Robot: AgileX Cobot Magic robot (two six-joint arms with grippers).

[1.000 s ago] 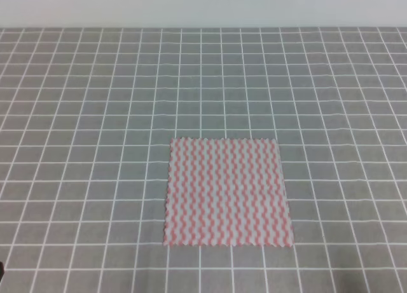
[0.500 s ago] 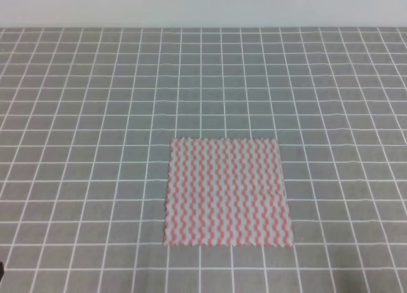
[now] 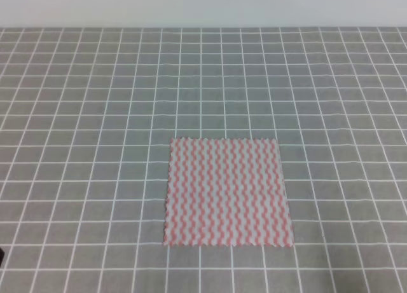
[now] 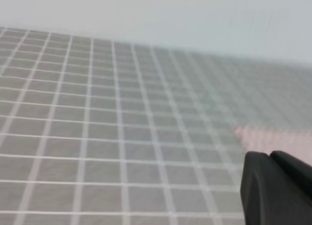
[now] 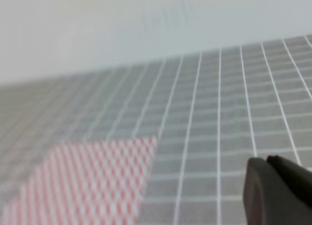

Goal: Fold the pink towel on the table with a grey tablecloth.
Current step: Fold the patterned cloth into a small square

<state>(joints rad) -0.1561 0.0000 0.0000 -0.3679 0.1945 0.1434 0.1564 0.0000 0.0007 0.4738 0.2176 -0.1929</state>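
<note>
Only one black fingertip of the left gripper and one black fingertip of the right gripper show, each at its wrist view's lower right corner.

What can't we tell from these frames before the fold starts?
- Left gripper: cut off at the left wrist view's corner; jaws' state unreadable.
- Right gripper: same in the right wrist view.
- Exterior high: both arms mostly out of frame.
- Pink towel: blurred in both wrist views.

The pink towel lay flat on the grey gridded tablecloth, filling the lower left. A dark part of the right gripper showed at the lower right, apart from it.
</note>
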